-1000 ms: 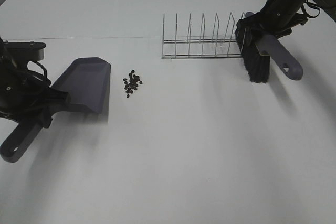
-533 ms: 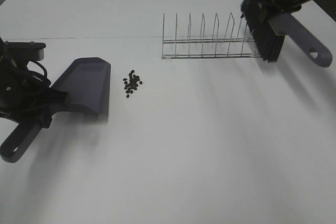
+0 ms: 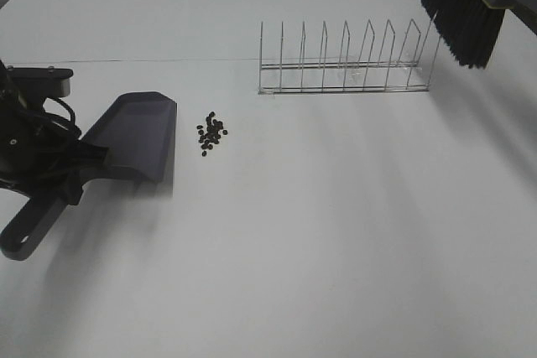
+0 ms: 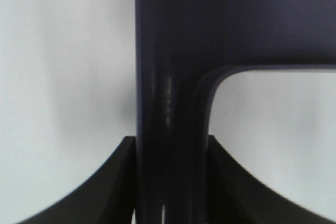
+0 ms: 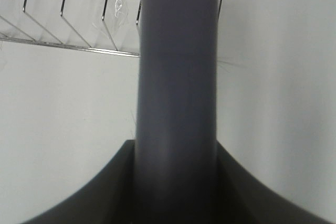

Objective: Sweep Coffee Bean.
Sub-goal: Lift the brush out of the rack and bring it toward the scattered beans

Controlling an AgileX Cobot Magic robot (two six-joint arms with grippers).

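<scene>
Where the white counter (image 3: 336, 232) shows between the tools, the coffee bean cluster (image 3: 211, 132) is seen. It is made up of about twenty tiny dark brown-black oval beans, loosely gathered. The beans are found on the counter itself, just beside the front lip of the dark grey plastic dustpan (image 3: 134, 133) and well apart from the silver wire rack (image 3: 344, 64), which is stood further back. All the beans are seen outside the dustpan. Its lip is turned toward them and kept low; whether it touches the counter cannot be told. The dustpan's handle is clenched by the left hand (image 4: 170, 182), with fingers (image 4: 113, 187) pressed against both sides. The black-bristled brush (image 3: 460, 14) is grasped at its grey handle by the right hand (image 5: 176, 182). It is held high above the rack's far right end, with the bristles pointed downward.
</scene>
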